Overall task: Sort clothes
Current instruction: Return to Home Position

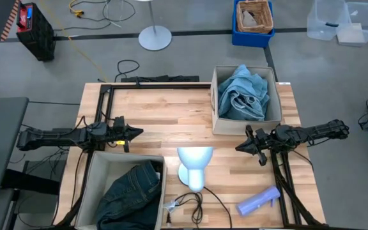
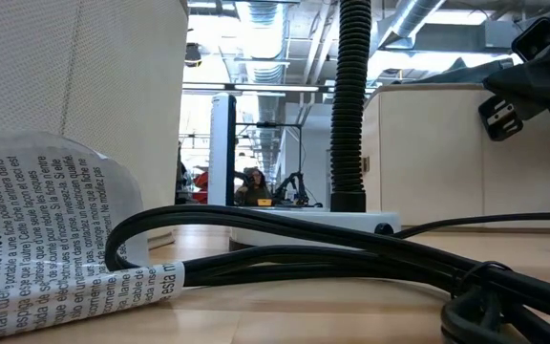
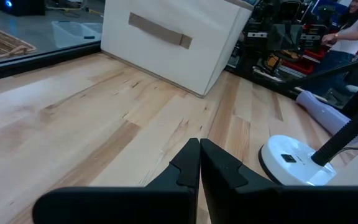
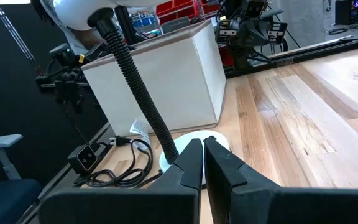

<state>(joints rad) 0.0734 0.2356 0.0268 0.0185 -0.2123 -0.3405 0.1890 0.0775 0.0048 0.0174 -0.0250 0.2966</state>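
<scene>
Dark blue-green jeans lie bunched in the white box at the near left. A pale blue garment lies piled in the beige box at the far right. The black garment and the teal shirt are hidden or out of view. My left gripper is shut and empty over bare wood just beyond the jeans box; its fingers meet in the left wrist view. My right gripper is shut and empty just in front of the beige box; its fingers also meet.
A white head-shaped object on a round base with a black ribbed hose stands at the near middle. Black cables lie beside it. A lilac bottle lies near right. A person stands beyond the table.
</scene>
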